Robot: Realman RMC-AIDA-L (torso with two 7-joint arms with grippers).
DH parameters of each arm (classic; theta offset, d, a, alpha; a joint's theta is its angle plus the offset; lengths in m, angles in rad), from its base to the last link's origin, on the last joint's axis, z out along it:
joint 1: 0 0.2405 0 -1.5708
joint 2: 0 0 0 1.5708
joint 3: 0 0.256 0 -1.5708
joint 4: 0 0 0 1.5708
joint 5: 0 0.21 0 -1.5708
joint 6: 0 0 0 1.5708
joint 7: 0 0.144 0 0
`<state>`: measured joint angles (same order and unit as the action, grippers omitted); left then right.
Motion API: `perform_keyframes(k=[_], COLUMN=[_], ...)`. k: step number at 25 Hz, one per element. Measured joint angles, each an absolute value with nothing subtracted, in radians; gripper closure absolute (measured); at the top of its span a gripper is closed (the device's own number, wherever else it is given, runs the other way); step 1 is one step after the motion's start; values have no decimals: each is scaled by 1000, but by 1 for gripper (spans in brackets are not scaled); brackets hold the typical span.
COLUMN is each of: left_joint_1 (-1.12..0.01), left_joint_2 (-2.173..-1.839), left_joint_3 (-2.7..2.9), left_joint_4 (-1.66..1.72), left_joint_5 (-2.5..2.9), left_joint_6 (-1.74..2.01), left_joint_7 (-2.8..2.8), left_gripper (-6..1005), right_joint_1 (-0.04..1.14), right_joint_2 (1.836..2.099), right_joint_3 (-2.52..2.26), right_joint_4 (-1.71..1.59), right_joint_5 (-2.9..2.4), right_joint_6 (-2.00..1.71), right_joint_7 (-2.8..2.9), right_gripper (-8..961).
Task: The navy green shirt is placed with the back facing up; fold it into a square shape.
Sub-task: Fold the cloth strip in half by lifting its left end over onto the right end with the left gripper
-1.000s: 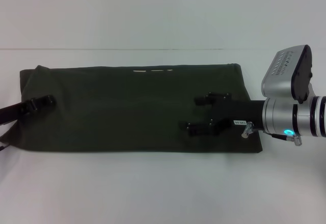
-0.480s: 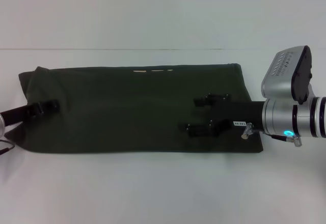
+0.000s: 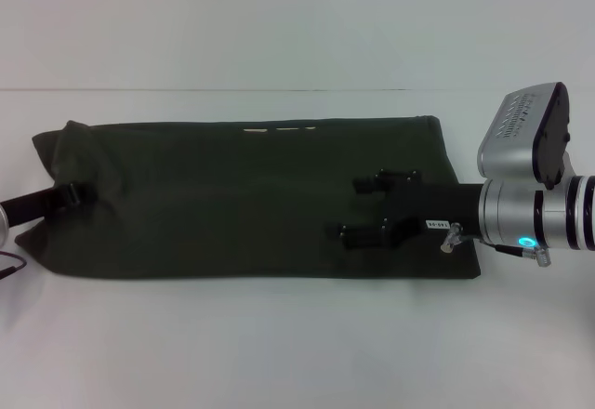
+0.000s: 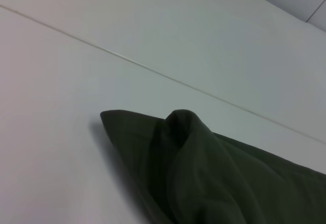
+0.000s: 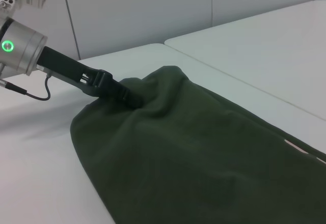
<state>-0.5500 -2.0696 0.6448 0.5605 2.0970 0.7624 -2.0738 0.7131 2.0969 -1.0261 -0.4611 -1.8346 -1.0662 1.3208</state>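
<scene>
On the worktop: navy green shirt [image 3: 251,200] folded into long band
Left gripper [image 3: 70,195]: clamped on left end, retreating leftward; cloth stretches
Right gripper [image 3: 376,209]: spread, pinning right end

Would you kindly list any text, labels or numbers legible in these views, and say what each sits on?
None can be read.
White sticker on the right arm: dark characters, too small to read.
Cream marks at the far edge of the navy green shirt: only slivers of lettering show, illegible.
</scene>
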Motion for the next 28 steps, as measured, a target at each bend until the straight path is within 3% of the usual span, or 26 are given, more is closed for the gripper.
perform_keyframes(k=[6, 13, 24, 28], left_joint_1=[-551, -549, -515, -516], left_joint_2=[-2069, -2049, -1931, -1926], left_joint_3=[644, 646, 635, 632], left_joint_4=[561, 561, 562, 600], left_joint_5=[2097, 2105, 2126, 2126], left_joint_6=[762, 782, 868, 942], left_joint_7=[-2069, -2076, -2152, -2214], left_gripper=[846, 865, 864, 865], right_joint_1=[714, 714, 705, 704], right_joint_2=[2097, 2097, 2095, 2094], right_joint_3=[-1026, -1026, -1025, -1025], right_joint_4=[-463, -463, -463, -463], right_joint_5=[-1835, -1834, -1823, -1818], right_joint_6=[-1066, -1066, -1063, -1060], right_joint_7=[1321, 1321, 1321, 1320], right_gripper=[27, 27, 27, 27])
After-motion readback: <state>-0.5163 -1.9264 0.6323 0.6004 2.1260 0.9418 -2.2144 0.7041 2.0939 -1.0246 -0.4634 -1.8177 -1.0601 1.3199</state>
